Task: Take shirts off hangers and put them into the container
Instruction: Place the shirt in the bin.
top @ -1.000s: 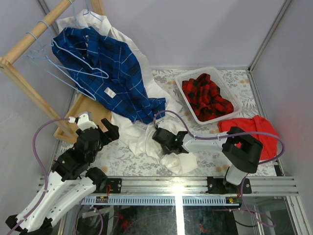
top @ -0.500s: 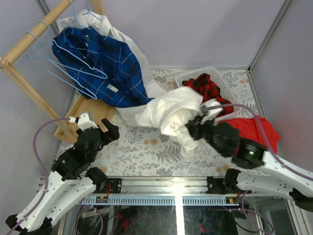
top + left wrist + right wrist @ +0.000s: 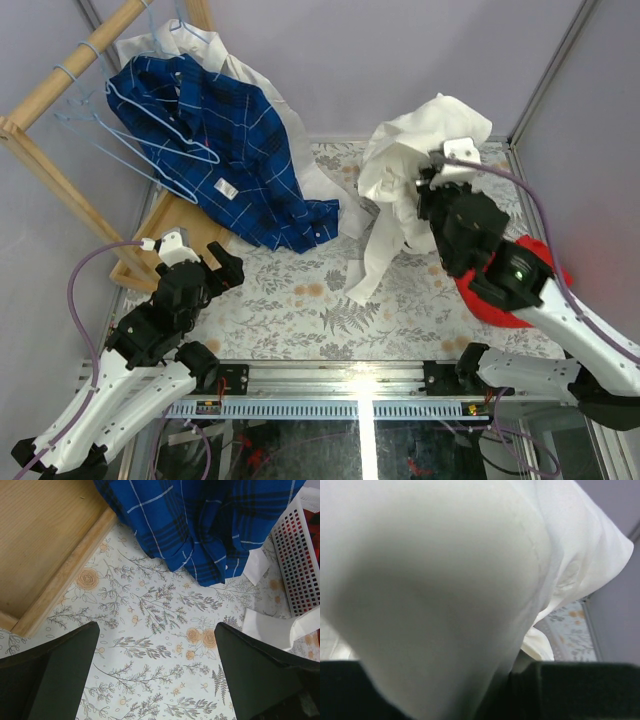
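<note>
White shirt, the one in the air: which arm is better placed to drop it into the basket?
Right. The right gripper holds the white shirt raised by the basket; the left gripper hangs open and empty near the blue shirt.

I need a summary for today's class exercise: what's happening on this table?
The right pincer holds a white shirt bunched in the air, over the far right of the table, where the white basket sits. The left pincer hangs open above the table, empty. A blue checked shirt is draped by the wooden rack.
</note>
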